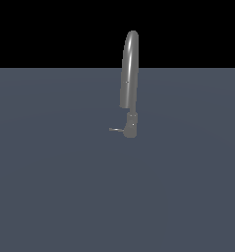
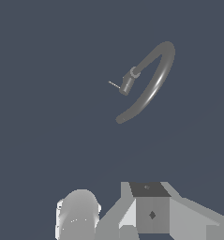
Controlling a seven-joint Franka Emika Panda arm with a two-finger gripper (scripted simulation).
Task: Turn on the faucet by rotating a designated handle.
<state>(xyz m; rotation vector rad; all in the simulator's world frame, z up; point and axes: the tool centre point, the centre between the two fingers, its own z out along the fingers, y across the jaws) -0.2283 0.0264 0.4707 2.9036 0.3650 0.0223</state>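
a grey metallic gooseneck faucet [image 1: 130,74] stands alone on a flat slate-blue bench [image 1: 50,187] under a black backdrop; in the exterior view it sits a little toward the exterior view's right of centre, its arched spout rising tall and curving back down to a thicker cylindrical end just above a short round base; from that base the handle [image 1: 116,130], a small thin lever, sticks out sideways toward the exterior view's left, close above the bench; no robot arm shows in the exterior view; in the wrist view the faucet [image 2: 153,79] appears as a curved hoop with the handle [image 2: 114,85] a fine pin beside the base, well apart from the camera; pale blocky parts of the arm fill the near edge of that view, and a fingertip of the pincer is visible there, but i cannot tell how far open it is or whether it holds anything; nothing appears to touch the faucet; the handle looks rigid, smooth and likely slippery, pivoting on the base; its free tip probably gives the best leverage, and a sideways push may serve better than a pinch.
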